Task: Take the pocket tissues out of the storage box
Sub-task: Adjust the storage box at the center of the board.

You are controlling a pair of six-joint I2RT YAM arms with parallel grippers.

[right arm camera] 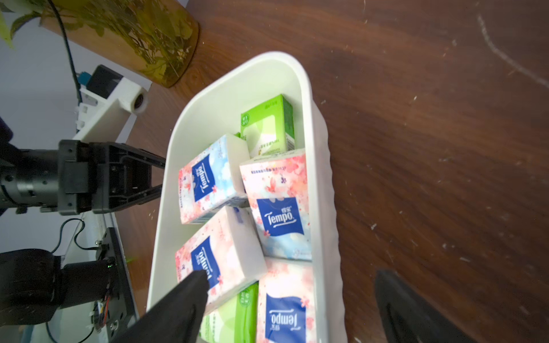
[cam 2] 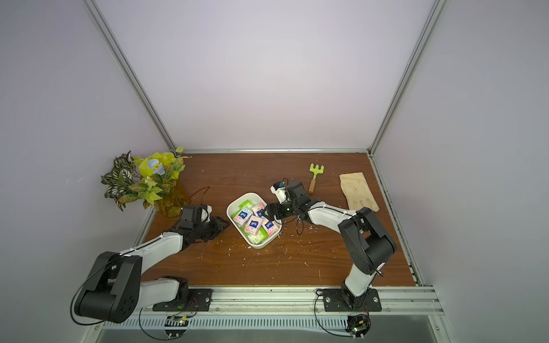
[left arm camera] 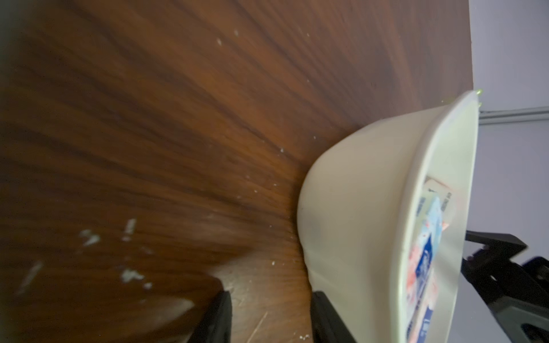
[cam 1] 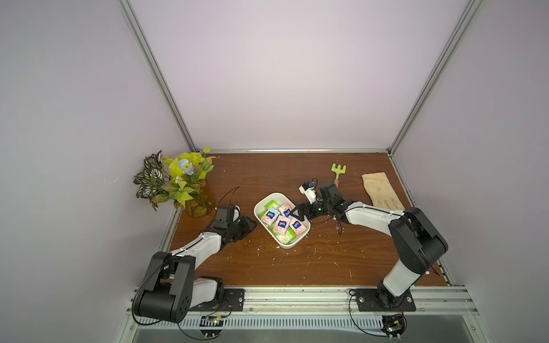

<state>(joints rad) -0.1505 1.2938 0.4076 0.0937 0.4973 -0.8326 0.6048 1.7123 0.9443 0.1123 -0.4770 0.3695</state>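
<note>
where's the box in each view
Top view: box just below centre.
Top view: box just below centre, slightly left.
Left wrist: box close up, side-on, outer wall.
Right wrist: box mid-picture, seen from above.
Shared landmark: blue-label packets inside it.

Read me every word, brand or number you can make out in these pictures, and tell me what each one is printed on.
"Tempo": on the dark blue labels of the pink-white pocket tissues in the storage box, right wrist view.
Small print on those and on the green packets: too blurred to read.
Both top views: labels too small to read.
</note>
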